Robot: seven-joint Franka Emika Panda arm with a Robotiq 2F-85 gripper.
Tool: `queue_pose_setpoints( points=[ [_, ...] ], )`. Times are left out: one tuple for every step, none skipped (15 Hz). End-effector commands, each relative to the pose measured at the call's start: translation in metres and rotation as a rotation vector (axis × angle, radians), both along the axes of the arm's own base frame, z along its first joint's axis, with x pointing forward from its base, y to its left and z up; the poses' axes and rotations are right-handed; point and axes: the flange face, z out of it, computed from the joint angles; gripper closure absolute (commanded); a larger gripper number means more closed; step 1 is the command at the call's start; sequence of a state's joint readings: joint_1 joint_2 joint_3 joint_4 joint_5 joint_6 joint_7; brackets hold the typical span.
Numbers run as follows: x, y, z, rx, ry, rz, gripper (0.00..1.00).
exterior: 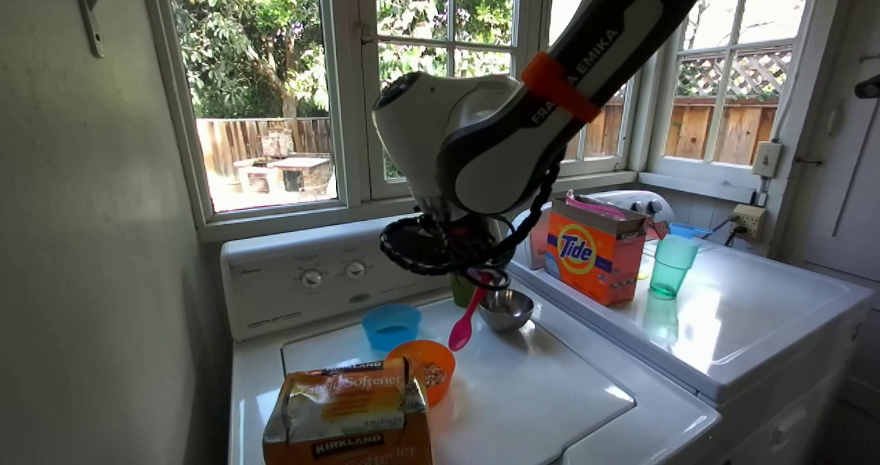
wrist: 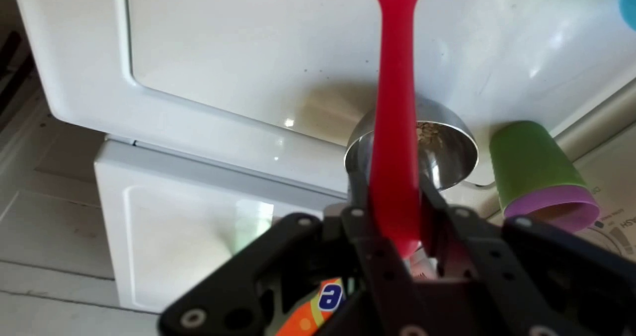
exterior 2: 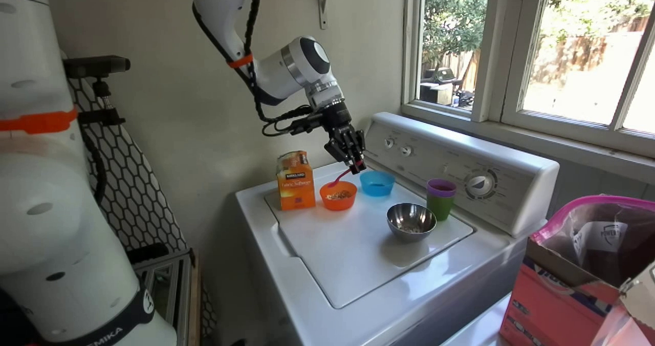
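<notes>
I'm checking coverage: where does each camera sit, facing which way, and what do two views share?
An exterior view: near the softener box, facing windows across the washer; part of the arm shows.
An exterior view: near the detergent box, facing a wall; robot base, arm and gripper show.
Wrist view: by the gripper, looking past the held pink spoon at the steel bowl; only the gripper shows.
Both exterior views share the orange bowl and blue bowl.

The flat, glossy white washer lid [exterior: 502,382] is shared by all views: looked down on toward far white-framed windows [exterior: 450,40] in an exterior view, past the near-left white robot base [exterior 2: 77,254] in an exterior view, and closer, apparently upside down, in the wrist view.
</notes>
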State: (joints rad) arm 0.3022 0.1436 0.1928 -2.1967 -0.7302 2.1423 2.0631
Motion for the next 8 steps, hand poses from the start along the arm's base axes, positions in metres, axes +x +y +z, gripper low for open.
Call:
queue_pose_setpoints(
  points=[
    [-0.001, 0.006, 0.003, -0.015, 0.000, -0.013, 0.74],
    [-0.002, 0.011, 0.004, -0.025, -0.002, -0.021, 0.74],
    [-0.003, 0.014, 0.005, -0.029, -0.005, -0.025, 0.74],
    [-0.002, 0.014, 0.005, -0.029, -0.006, -0.027, 0.74],
    [-0.004, 0.017, 0.005, -0.079, -0.020, -0.054, 0.94],
    [-0.004, 0.018, 0.006, -0.138, -0.053, -0.090, 0.94],
    [-0.004, 0.022, 0.009, -0.164, -0.080, -0.111, 0.94],
    [-0.004, 0.024, 0.010, -0.196, -0.102, -0.135, 0.94]
  ],
)
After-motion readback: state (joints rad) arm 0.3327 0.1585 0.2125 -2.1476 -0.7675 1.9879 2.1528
